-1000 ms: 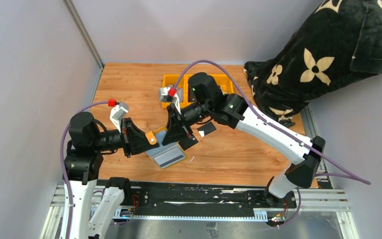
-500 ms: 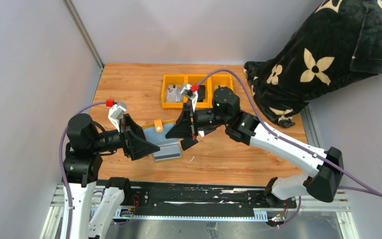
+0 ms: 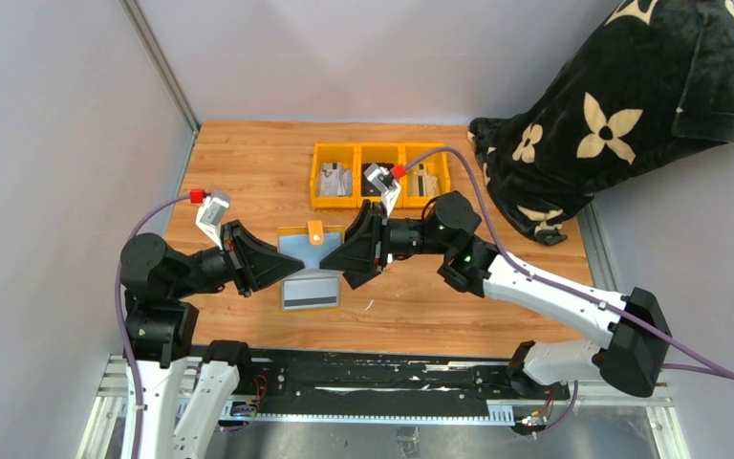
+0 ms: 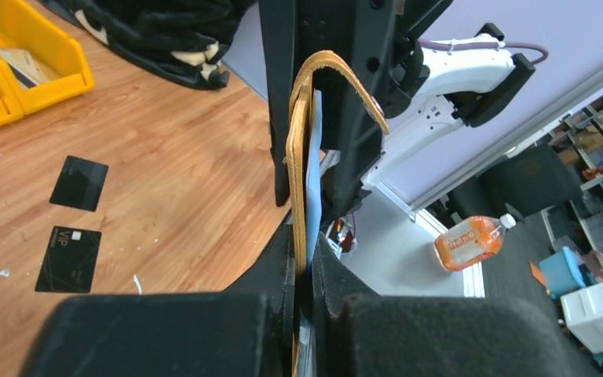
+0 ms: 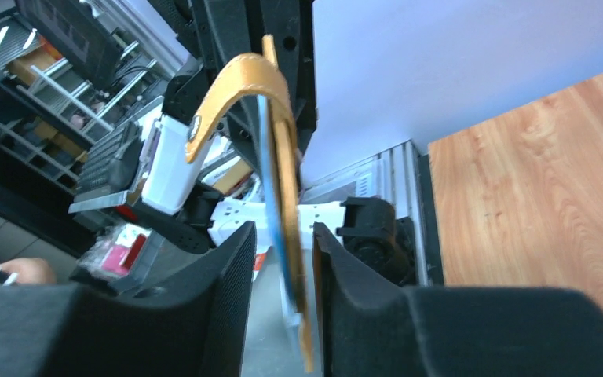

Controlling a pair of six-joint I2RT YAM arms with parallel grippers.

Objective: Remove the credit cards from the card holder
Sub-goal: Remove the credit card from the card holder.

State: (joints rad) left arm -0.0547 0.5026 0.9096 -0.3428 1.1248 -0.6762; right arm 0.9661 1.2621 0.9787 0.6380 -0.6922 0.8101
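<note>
**Cards out, card holder [image 3: 307, 251] held in the left tool**

The mustard-yellow card holder is held open over the tabletop [image 3: 420, 296]. One edge is pinched in the closed left tool [image 3: 285, 270]. The opposite edge lies between the fingers of the right tool [image 3: 327, 260], though it cannot be told whether they clamp it. Two black credit cards [image 4: 68, 259] already lie flat on the wood ahead of the left tool and off to its side, the plainer one [image 4: 78, 182] farther out, both clear of the holder. The task looks nearly done. A grey-blue striped panel below the tools may be lining or another card.
</note>
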